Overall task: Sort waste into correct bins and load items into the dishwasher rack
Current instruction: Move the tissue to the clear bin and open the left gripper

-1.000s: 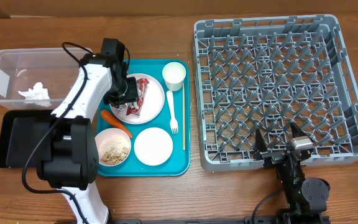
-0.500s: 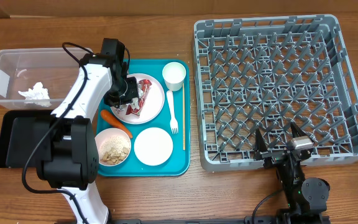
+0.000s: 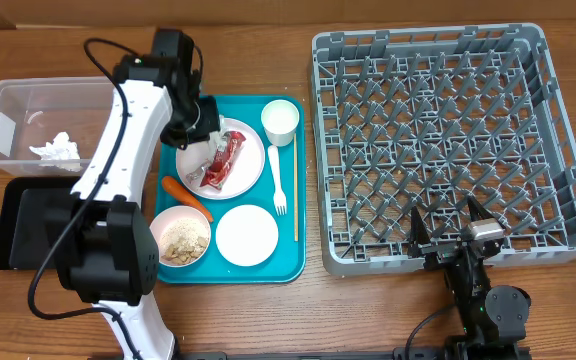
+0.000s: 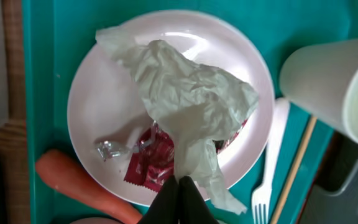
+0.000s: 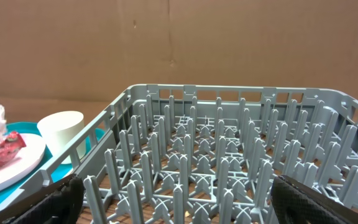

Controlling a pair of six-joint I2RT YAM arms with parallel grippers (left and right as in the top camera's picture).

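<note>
1. Left gripper [image 4: 179,196]: the jaws are pinched fully together on a fold of the white napkin [image 4: 191,106]. A second ago they stood part-open, low over the plate [image 4: 98,93], so the grip has just been made.
2. The napkin hangs from the pinch, draped above the plate. The overhead view shows the wrist drawn up and toward the back-left corner of the teal tray [image 4: 42,62]. Whether the trailing corner still brushes the plate I cannot tell, as the wrist view looks straight down.
3. Red wrapper [image 4: 154,158]: left lying on the plate beneath the napkin, and more exposed than before. It looks free of the pinch.
4. On the tray around the plate, nothing has moved: carrot [image 4: 73,190] just beside the plate, fork [image 4: 271,155], chopstick [image 4: 298,163], cup [image 4: 328,87].
5. Further left, the clear tub [image 3: 68,105] already holds a crumpled napkin [image 3: 56,150], with the black tray [image 3: 38,225] beside it. Judgement: this one likely goes to the tub too.
6. Far side — the dishwasher rack [image 3: 428,38] holds no dishes. The right gripper [image 3: 448,225] is spread wide and holds nothing, parked at the rack's near edge as before. Waste sorting is under way; loading has not begun.
</note>
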